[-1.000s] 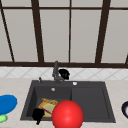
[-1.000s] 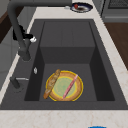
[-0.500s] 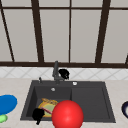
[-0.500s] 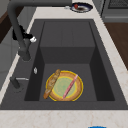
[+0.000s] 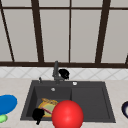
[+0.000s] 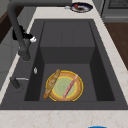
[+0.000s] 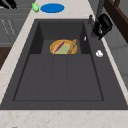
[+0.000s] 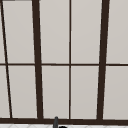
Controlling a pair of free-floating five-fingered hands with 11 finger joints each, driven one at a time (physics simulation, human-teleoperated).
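Nothing has shifted since a second ago; the right hand stays at the tap on the sink's back edge, fingers unclear; the left hand hangs at the front-left corner by the plate, fingers unclear.

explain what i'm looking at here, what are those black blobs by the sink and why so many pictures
The black blobs are two floating robot hands in a simulated kitchen; there are no arms. The pictures are one moment seen from the front, from each side of the sink, and from a camera aimed at the window above. The right hand is at the tap, close against it; whether it grips is unclear. The left hand hovers at the sink's front left edge, holding nothing I can make out. In the basin lies a yellow plate with a bread stick and a pink stick across it. A red ball fills the front view's foreground, and a blue plate sits on the counter.
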